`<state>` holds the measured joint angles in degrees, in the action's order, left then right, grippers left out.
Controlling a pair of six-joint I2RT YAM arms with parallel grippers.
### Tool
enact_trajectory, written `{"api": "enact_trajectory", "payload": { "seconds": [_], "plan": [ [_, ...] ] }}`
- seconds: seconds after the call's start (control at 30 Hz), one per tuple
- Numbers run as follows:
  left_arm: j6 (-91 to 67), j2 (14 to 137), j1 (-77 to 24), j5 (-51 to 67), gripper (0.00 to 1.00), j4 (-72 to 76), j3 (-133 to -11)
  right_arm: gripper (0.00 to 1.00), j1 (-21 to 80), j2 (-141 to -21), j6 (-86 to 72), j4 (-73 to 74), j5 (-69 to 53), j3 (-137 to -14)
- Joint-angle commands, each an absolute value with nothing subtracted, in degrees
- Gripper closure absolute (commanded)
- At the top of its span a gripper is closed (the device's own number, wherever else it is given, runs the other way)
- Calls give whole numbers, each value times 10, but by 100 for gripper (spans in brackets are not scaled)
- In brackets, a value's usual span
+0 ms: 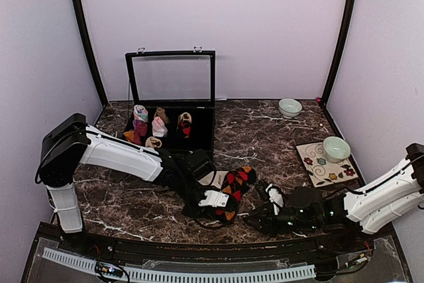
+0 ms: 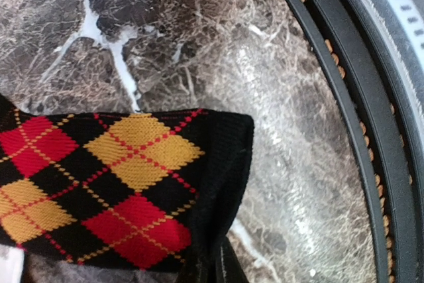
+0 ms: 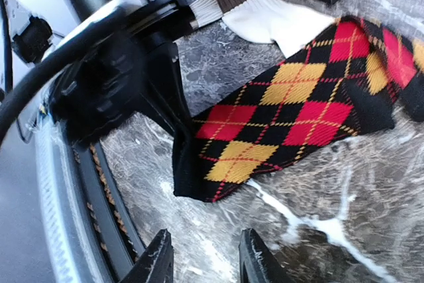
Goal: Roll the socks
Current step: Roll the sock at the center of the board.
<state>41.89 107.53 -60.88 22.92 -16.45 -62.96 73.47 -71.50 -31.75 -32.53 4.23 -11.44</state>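
Right up close, the right pincer [image 3: 202, 258] hangs low over the table. Its two black fingers are partly open and nothing is between them. Just past its tips lies the soft black sock with red and orange diamonds [image 3: 285, 111], stretched out flat. The right pincer is near the sock's end but does not touch it. At that same end, the left pincer [image 2: 213, 266] is closed on the sock's black edge and pinches a corner of it. A cream sock with a brown cuff [image 3: 278, 21] lies against the far part of the diamond sock. Only a bit of it shows from above.

Behind the socks stands a black box [image 1: 204, 138] with its clear lid [image 1: 172, 77] standing up open. Rolled sock bundles [image 1: 158, 127] sit inside, pink, white and tan ones. A pale green bowl [image 1: 289, 107] sits on the table far back on the right. A second pale green bowl [image 1: 336, 148] sits on a flowered tile [image 1: 318, 167] near the right edge.

The table [image 1: 132, 197] is dark brown stone with thin white lines. Pale lilac walls [image 1: 265, 24] stand around it. A black rail [image 1: 199, 250] runs along the near edge.
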Motion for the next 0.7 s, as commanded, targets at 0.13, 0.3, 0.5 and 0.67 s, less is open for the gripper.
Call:
{"api": "enact_trajectory", "payload": {
  "seconds": [0.13, 0.3, 0.5, 0.67],
  "plan": [
    [382, 1131, -568, 349, 100, -270, -709, 66, 799, -734, -193, -243, 194, -161],
    [380, 1164, -555, 365, 100, -288, -730, 66, 820, -813, -150, -266, 219, -213],
    [397, 1184, -548, 371, 100, -317, -749, 66, 833, -894, -108, -303, 224, -264],
    [405, 1190, -548, 367, 100, -328, -755, 67, 835, -929, -96, -318, 230, -286]
  ]
}}
